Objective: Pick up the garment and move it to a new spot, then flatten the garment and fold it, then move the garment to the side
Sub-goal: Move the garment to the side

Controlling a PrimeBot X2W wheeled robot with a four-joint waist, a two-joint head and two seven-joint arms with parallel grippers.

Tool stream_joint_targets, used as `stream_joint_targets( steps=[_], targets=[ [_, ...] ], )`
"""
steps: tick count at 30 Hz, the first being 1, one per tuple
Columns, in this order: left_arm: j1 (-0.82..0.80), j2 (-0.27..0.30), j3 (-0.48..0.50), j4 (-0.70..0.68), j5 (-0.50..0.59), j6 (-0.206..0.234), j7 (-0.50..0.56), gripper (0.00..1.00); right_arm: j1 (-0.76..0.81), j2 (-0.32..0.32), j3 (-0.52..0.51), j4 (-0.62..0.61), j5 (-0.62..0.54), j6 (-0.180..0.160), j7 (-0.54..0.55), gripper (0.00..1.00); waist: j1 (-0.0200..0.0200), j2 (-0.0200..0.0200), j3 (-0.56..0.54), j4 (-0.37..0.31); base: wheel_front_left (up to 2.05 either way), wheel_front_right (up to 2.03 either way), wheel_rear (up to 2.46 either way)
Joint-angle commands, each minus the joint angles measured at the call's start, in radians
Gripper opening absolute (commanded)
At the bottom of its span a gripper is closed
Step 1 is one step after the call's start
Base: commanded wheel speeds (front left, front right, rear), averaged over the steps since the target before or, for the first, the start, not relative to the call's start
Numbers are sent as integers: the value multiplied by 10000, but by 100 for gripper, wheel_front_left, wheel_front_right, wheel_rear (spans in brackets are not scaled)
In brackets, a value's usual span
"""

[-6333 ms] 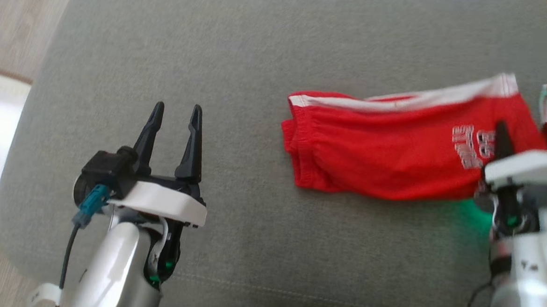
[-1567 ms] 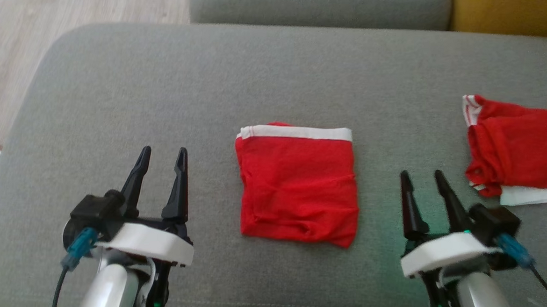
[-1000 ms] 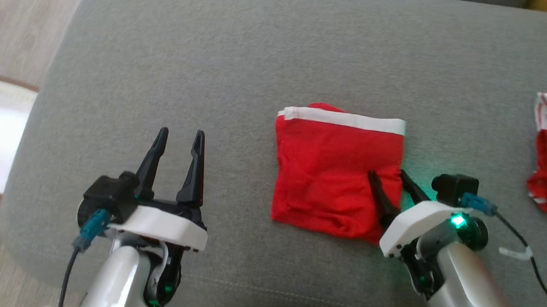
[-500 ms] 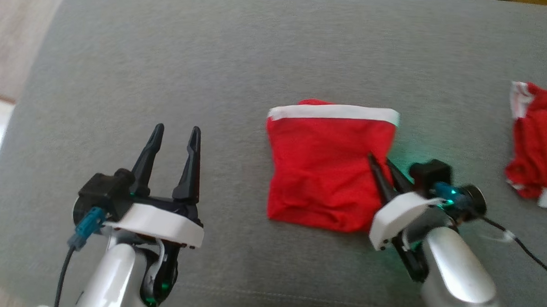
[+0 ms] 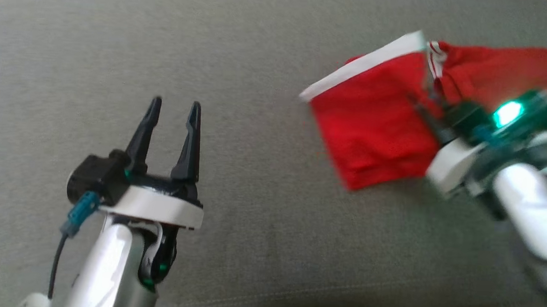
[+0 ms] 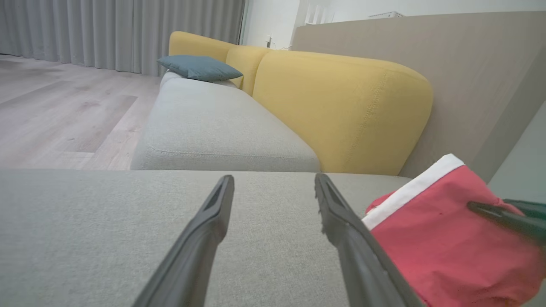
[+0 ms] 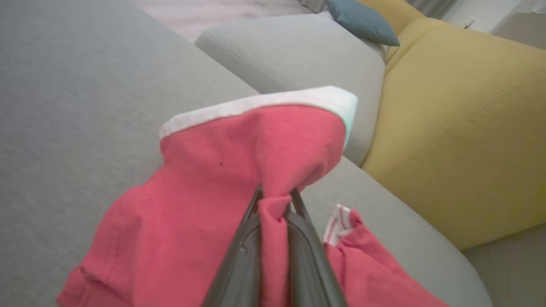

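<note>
The folded garment (image 5: 373, 126), which was lying flat a moment ago with the right claw (image 7: 276, 192) at its edge, is now hanging partly lifted from that claw. It is coming close beside the second red garment (image 5: 493, 67). The head camera is swinging too, so part of that shift is its own.

The right claw is pinching a bunch of red cloth between pressed-together fingers. The left claw (image 5: 174, 106) is waiting spread and empty over the grey cushion (image 5: 252, 208).

The cloth is behaving as light, thin and limp. A one-point hold is letting the layers sag, so the fold is probably loosening; taking both layers at the edge looks safer.

The right wrist view is showing the pinch itself, which the head view is blurring. The left wrist view is showing the yellow backrest (image 6: 341, 106) behind.
</note>
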Motion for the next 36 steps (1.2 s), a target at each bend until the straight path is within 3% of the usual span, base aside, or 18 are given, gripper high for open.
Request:
stream_joint_targets(
  steps=[1,2,6,12,15,24,32,33,34,35,36],
  targets=[
    [-455,76,308,-362,86,-69,-57,100,-401,-534,120,-466,347,65,165,0,0,0,430,-376,0,0,0],
    [-589,76,328,-343,144,-133,-57,100,-718,-1336,221,-680,799,65,421,0,0,0,665,-506,0,0,0],
    [-880,76,334,-306,229,-259,-57,100,-1261,-2708,108,-665,1319,65,708,0,0,0,1109,-583,0,0,0],
    [-1182,76,357,-246,228,-384,-57,100,-1356,-3831,-409,-218,1597,65,1347,0,0,0,1495,-427,0,0,0],
    [-1260,76,413,-223,238,-439,-57,100,-1241,-3973,-900,-7,1586,65,2062,0,0,0,1670,-328,0,0,0],
    [-1374,76,469,-232,246,-495,-57,100,-889,-3740,-2112,193,1133,65,2868,0,0,0,1950,-136,0,0,0],
    [-1354,76,561,-226,289,-534,-57,100,-446,-3230,-3207,-53,869,65,3042,0,0,0,2022,-83,0,0,0],
    [-1352,76,572,-224,291,-536,-57,100,-409,-3139,-3334,-93,855,65,3031,17,0,0,2020,-88,0,0,0],
    [-1348,76,584,-219,294,-539,-57,100,-368,-3039,-3453,-124,845,65,3032,45,0,0,2012,-93,0,0,0],
    [-1343,76,597,-211,297,-541,-57,100,-332,-2935,-3560,-166,840,65,3035,94,0,0,1999,-103,0,0,0],
    [-1336,76,612,-197,302,-542,-57,100,-310,-2858,-3655,-219,783,65,3027,100,0,0,1982,-112,0,0,0]
  ],
)
